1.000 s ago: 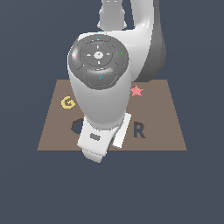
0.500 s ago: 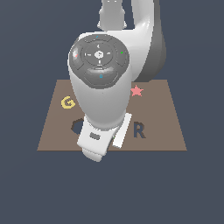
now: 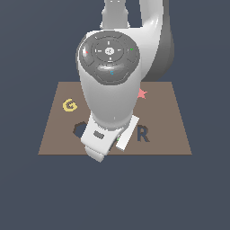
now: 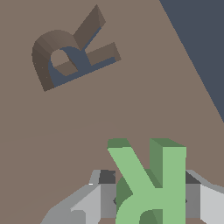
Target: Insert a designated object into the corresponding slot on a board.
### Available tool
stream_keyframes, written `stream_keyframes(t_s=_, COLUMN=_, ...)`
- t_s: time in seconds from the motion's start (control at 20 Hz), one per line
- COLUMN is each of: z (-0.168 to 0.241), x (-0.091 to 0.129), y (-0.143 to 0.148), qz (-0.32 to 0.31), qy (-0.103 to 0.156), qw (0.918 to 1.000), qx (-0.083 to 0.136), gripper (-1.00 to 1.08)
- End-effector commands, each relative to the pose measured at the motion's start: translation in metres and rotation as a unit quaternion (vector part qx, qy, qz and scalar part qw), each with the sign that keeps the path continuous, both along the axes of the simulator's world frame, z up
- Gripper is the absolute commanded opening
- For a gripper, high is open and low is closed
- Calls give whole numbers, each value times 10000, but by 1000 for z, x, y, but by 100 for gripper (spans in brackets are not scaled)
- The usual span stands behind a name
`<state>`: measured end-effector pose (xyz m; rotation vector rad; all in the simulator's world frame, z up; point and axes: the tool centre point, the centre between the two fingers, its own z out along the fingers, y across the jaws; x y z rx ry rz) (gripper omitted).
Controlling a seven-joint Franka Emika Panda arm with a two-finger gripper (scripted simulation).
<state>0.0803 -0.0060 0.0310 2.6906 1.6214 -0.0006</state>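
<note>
In the wrist view my gripper is shut on the green letter R, with a grey finger on either side of it. I hold it above the brown board. The dark R-shaped slot lies apart from the piece and is turned at a different angle to it. In the exterior view the arm's hand covers nearly all of the held piece. Only a speck of the green R shows, just to the exterior view's left of the slot.
On the board in the exterior view are a yellow G, a red star partly behind the arm, and a dark round-polygon hole partly under the hand. The board's edge and the dark floor show in the wrist view.
The marks on the arm's round cap have turned a little, so the wrist is rotating. The hand has shifted a little to the exterior view's right and back towards the arm's base.
</note>
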Motion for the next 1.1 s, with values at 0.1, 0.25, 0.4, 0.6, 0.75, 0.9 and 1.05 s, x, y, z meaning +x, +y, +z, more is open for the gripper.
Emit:
stream_keyframes(t_s=0.1, z=1, x=-5, y=7, qz=-479, qy=-3, qw=9989, qx=0, gripper=-100)
stream_keyframes(t_s=0.25, z=2, x=-8, y=13, qz=-875, qy=-3, qw=9962, qx=0, gripper=-100)
stream_keyframes(t_s=0.4, z=2, x=-11, y=21, qz=-1327, qy=-4, qw=9912, qx=0, gripper=-100)
stream_keyframes(t_s=0.6, z=3, x=-15, y=33, qz=-2005, qy=-4, qw=9797, qx=0, gripper=-100)
stream_keyframes(t_s=0.75, z=4, x=-17, y=42, qz=-2520, qy=-5, qw=9677, qx=1, gripper=-100)
stream_keyframes(t_s=0.9, z=5, x=-17, y=52, qz=-3029, qy=-5, qw=9530, qx=1, gripper=-100)
stream_keyframes(t_s=1.05, z=6, x=-17, y=62, qz=-3526, qy=-5, qw=9358, qx=1, gripper=-100)
